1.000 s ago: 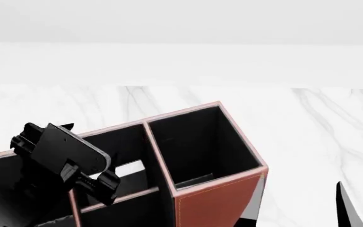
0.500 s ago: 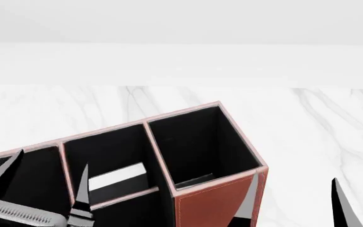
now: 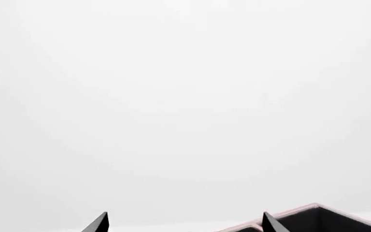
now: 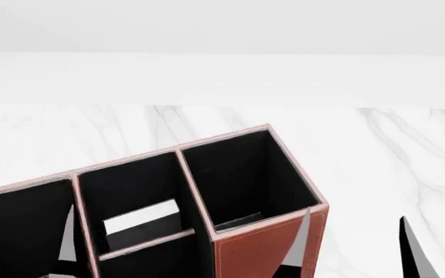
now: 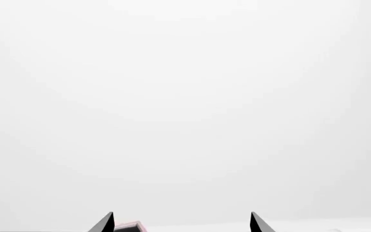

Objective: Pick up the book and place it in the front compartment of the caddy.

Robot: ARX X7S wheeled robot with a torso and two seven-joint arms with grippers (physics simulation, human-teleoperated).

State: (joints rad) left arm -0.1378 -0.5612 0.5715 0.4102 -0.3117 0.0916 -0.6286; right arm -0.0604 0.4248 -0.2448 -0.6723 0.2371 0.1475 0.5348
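Reddish-brown and pale-rimmed, the caddy point(image 4: 265, 249) sits on the white marble table point(image 4: 377, 150), its black-lined cells open to the head view. The book point(image 4: 141, 219) stands inside the front compartment point(image 4: 134, 185), white page edge up, leaning against the low cross divider point(image 4: 146, 244). The tall end cell point(image 4: 245, 176) beside it holds nothing visible. The left gripper point(image 3: 184, 223) shows only two dark fingertips point(image 3: 98, 223) set wide apart, nothing between them, with a corner of the caddy's rim just past one tip. The right gripper point(image 5: 181, 223) is likewise spread wide and bare, its tips low beside the caddy's end wall in the head view.
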